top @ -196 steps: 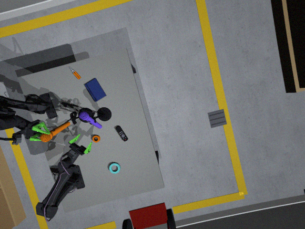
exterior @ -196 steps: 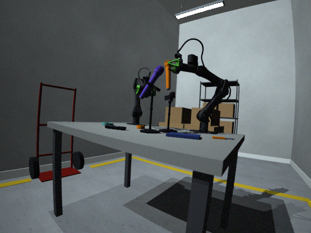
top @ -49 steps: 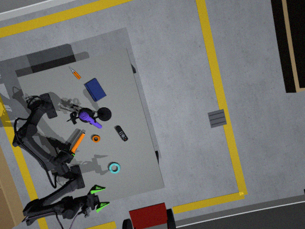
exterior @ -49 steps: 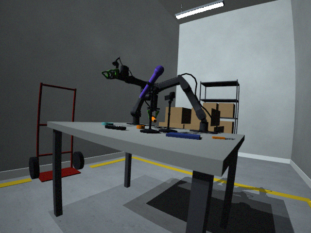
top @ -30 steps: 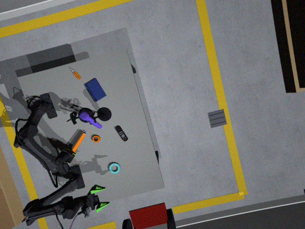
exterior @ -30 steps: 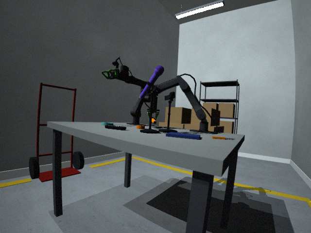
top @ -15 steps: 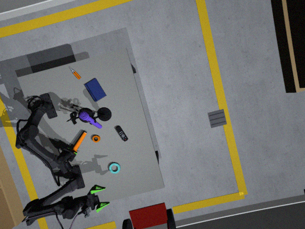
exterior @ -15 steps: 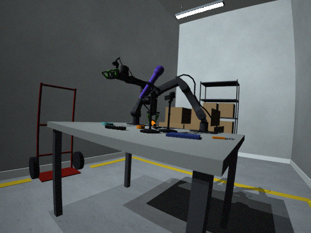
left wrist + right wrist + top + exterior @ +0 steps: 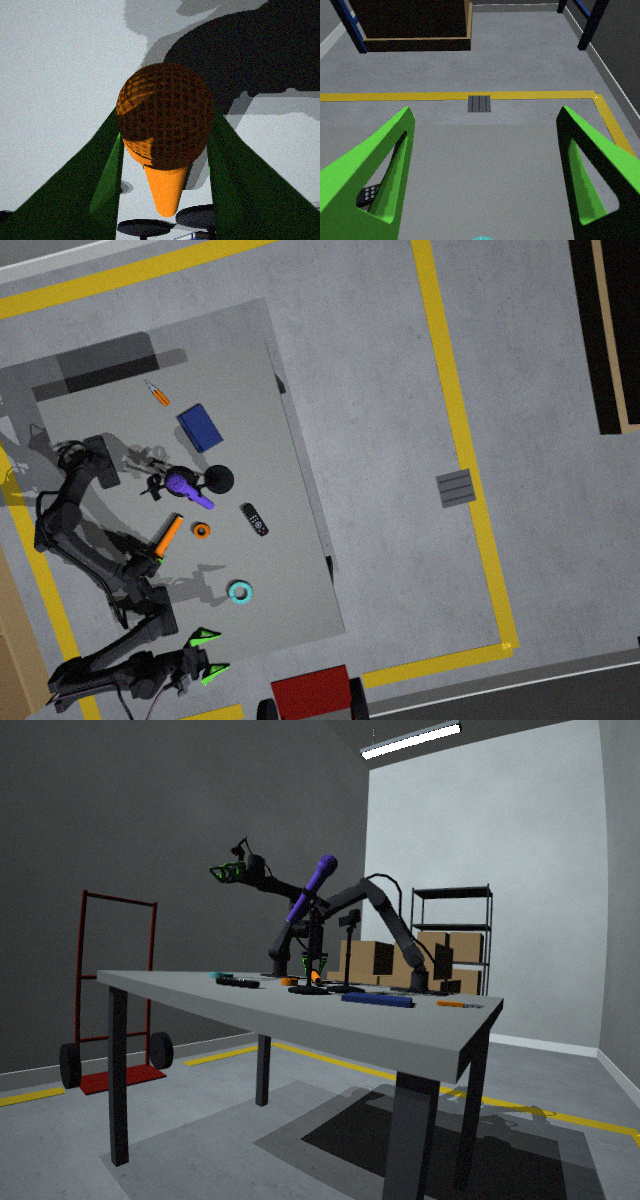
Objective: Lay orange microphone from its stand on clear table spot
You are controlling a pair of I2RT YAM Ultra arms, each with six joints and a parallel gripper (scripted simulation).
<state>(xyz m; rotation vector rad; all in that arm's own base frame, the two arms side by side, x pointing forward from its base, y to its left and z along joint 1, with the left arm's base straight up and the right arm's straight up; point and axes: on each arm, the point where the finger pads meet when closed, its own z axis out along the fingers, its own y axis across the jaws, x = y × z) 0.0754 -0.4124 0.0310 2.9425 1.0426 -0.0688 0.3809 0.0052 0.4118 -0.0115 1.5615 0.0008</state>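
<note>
The orange microphone (image 9: 169, 535) (image 9: 315, 977) (image 9: 167, 190) is in my left gripper (image 9: 159, 558) (image 9: 314, 970), which is shut on its head end. It is low over the table, handle end tilted down; whether it touches the table I cannot tell. The purple microphone (image 9: 191, 491) (image 9: 314, 887) sits slanted in the holder of its upright stand (image 9: 310, 947) (image 9: 222, 479). The empty stand (image 9: 348, 947) (image 9: 153, 481) is upright close beside it, its base partly under the purple microphone in the top view. My right gripper (image 9: 224, 650) (image 9: 212, 870) (image 9: 484, 112) is open and empty, high near the table's edge.
An orange ring (image 9: 195, 530) (image 9: 289, 981) lies just beside the held microphone in the top view. A black remote (image 9: 255, 519) (image 9: 237, 982), teal ring (image 9: 231, 592) (image 9: 221, 975), blue book (image 9: 200, 428) (image 9: 376, 999) and orange-handled tool (image 9: 160, 397) (image 9: 450, 1003) also lie on the table.
</note>
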